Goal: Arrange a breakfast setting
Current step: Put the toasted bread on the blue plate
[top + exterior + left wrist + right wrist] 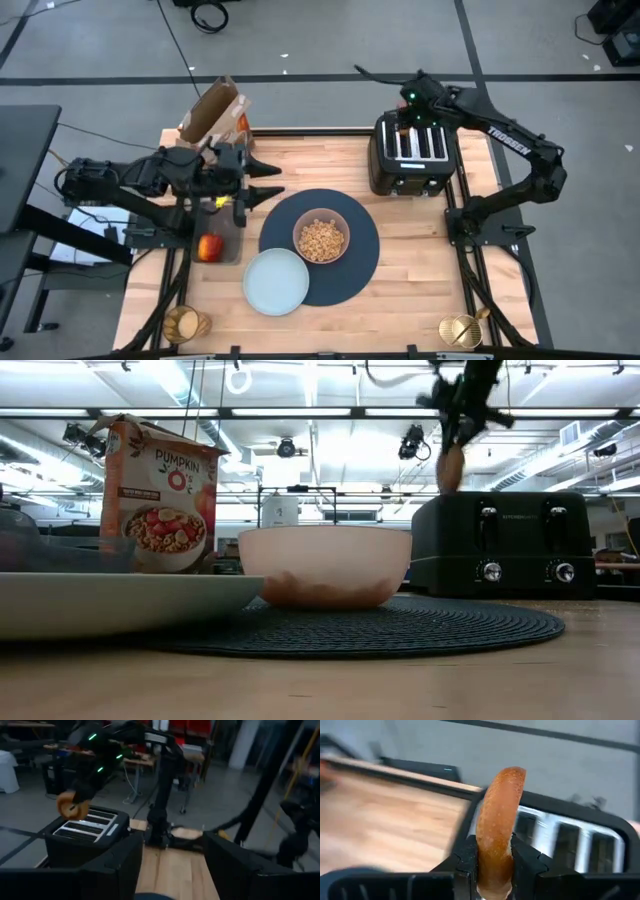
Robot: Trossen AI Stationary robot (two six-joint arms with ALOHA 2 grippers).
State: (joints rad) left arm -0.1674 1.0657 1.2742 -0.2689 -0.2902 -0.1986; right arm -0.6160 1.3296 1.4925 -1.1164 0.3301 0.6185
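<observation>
— Where is the bagel (496, 827)?

— Pinched on edge between the right gripper's (494, 865) fingers, held just above the black toaster (412, 155) at the table's far side.

— And the left gripper (266, 180)?

— Fingers spread, empty, moving near the cereal box (158, 493). On the navy placemat (360, 262) sits the pink bowl (321, 238); the pale plate (276, 282) overlaps the mat's edge, beside the red apple (209, 247).

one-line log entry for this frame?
right hand: shut on bagel, above toaster | left hand: open, moving | bowl: on placemat
</observation>
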